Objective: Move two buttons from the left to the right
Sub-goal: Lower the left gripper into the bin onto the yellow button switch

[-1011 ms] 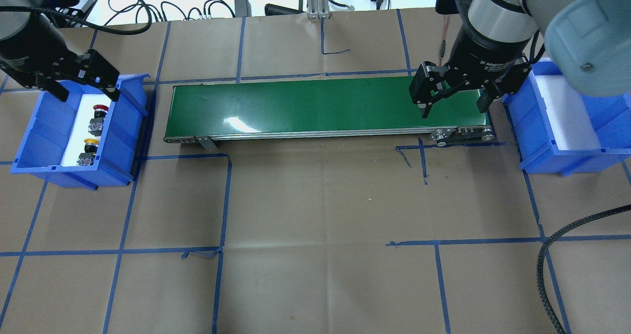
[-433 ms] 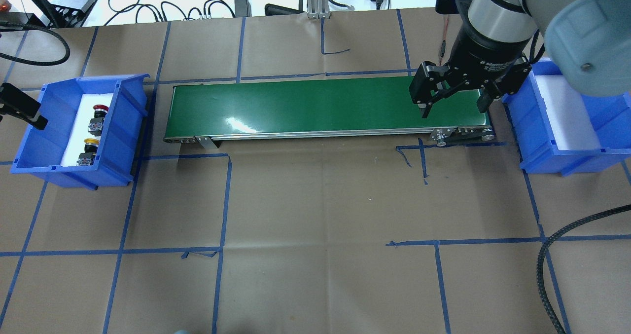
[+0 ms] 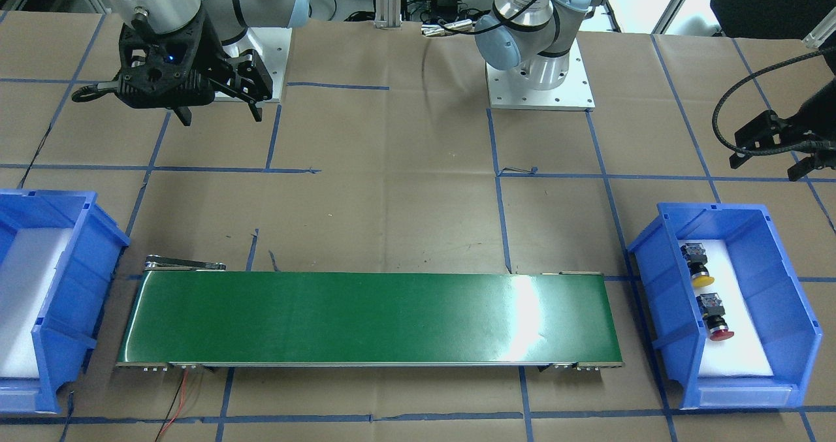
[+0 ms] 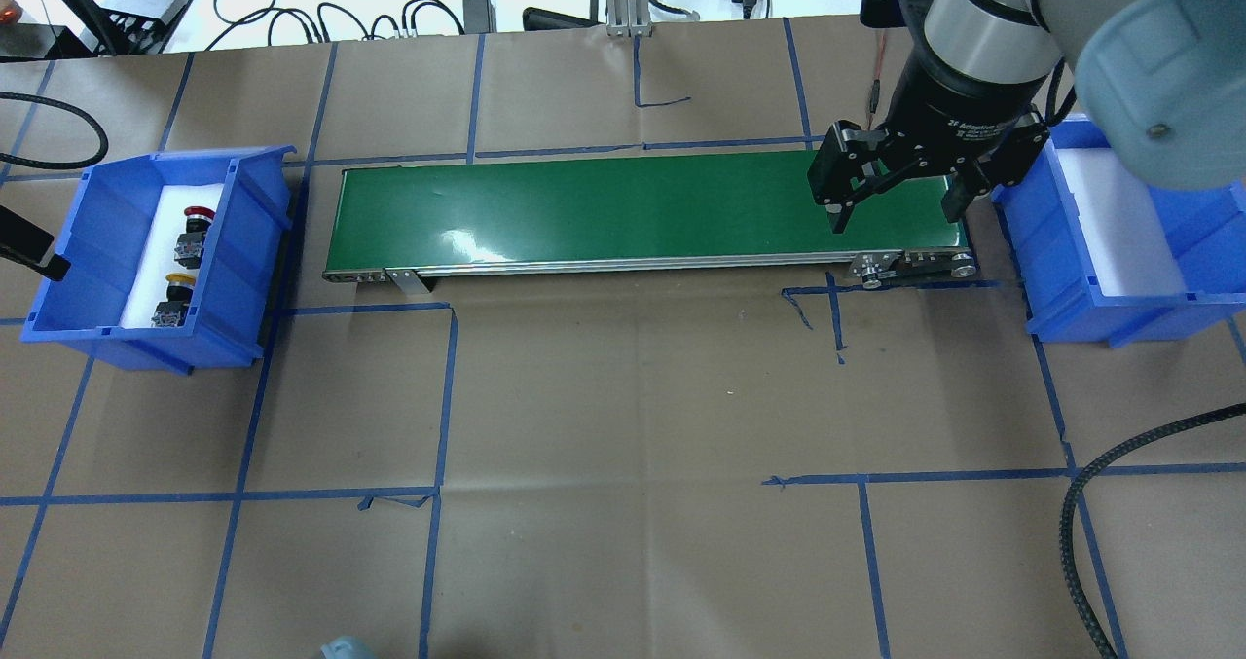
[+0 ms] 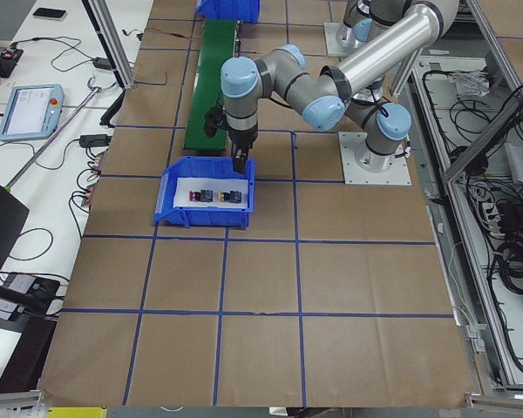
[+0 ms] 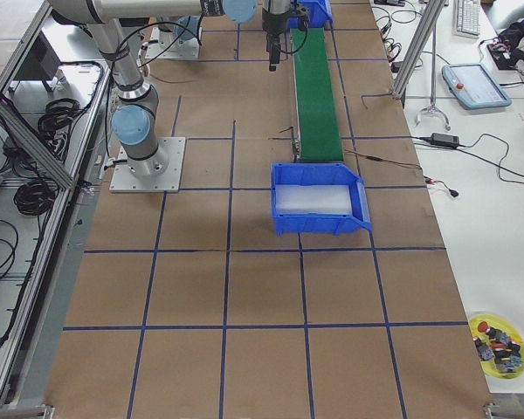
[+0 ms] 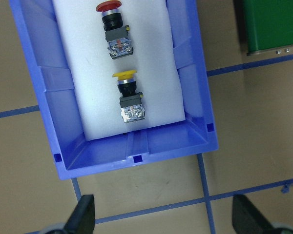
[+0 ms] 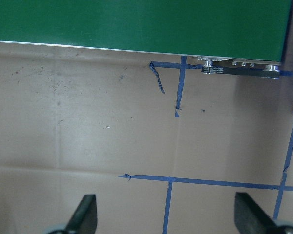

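Front camera, left claw (image 3: 767, 163): spread wide and holding nothing. It hangs over bare paper (image 3: 392, 220) on my side of the left bin (image 3: 804, 311), clear of its rim.
Front camera, buttons: the yellow button (image 3: 696, 263) and red button (image 3: 713, 316) lie on their sides on the bin's white pad (image 3: 744, 344). They lie in a row, apart, with caps pointing away from me.
Front camera, right claw (image 3: 222, 117): spread and empty, near my base, well back from the conveyor (image 3: 372, 318).
Overhead, left bin: blue walls run close along both long sides of the pad. Only a black sliver of my left claw shows at the view's left edge.
Overhead, right bin (image 4: 1061, 250): just past the conveyor's right end.
Left side camera: my near arm stands over the left bin's wall. I cannot tell the claw's state here.
Right side camera: the right bin touches or nearly touches the conveyor's near end.
Left wrist, fingertips (image 7: 83, 217): far apart over paper, with the bin's near wall just ahead. The yellow button is nearer and the red one lies beyond.
Right wrist, fingertips (image 8: 85, 214): far apart over open paper and tape lines (image 8: 168, 204), with the conveyor's metal edge ahead.
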`<state>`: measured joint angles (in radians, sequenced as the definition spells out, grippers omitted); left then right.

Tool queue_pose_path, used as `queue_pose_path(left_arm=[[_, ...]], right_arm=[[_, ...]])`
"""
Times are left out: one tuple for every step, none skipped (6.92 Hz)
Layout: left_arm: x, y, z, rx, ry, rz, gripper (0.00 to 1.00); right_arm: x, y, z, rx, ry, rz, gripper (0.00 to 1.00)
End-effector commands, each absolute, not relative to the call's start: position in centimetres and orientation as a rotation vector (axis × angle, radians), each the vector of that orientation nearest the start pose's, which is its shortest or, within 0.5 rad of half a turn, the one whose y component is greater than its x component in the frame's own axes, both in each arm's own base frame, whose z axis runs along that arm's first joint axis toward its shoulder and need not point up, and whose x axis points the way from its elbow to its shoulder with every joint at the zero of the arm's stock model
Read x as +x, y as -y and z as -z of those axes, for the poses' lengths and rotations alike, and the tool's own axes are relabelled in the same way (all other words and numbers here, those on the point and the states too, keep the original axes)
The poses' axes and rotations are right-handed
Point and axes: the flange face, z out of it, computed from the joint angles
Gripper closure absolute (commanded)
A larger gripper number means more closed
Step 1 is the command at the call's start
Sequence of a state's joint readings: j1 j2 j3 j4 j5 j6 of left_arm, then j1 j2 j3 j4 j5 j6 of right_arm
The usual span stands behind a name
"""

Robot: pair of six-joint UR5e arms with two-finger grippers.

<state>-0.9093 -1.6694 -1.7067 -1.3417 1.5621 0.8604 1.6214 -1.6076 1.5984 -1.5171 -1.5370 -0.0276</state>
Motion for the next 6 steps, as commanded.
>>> queue_pose_path(left_arm=[[21.3,49.1,-34.5,0.262,-3.089,0.088,0.01],[21.0,48.8,-31.9,0.224,-3.090,0.094,0.01],[21.3,49.1,-30.3,0.214,-3.090,0.094,0.01],[21.9,49.8,-29.2,0.215,-3.096,0.089,0.01],[22.0,50.2,-29.0,0.203,-3.099,0.089,0.01],[21.9,50.6,-29.2,0.189,-3.116,0.122,0.01]], right_arm=[[16.0,46.4,-48.7,-0.120,-3.105,-0.070,0.00],[16.0,46.4,-48.7,-0.120,-3.105,-0.070,0.00],[16.1,46.4,-48.7,-0.120,-3.104,-0.070,0.00],[16.0,46.4,-48.7,-0.120,-3.105,-0.070,0.00],[16.1,46.4,-48.7,-0.120,-3.104,-0.070,0.00],[16.1,46.4,-48.7,-0.120,-3.104,-0.070,0.00]])
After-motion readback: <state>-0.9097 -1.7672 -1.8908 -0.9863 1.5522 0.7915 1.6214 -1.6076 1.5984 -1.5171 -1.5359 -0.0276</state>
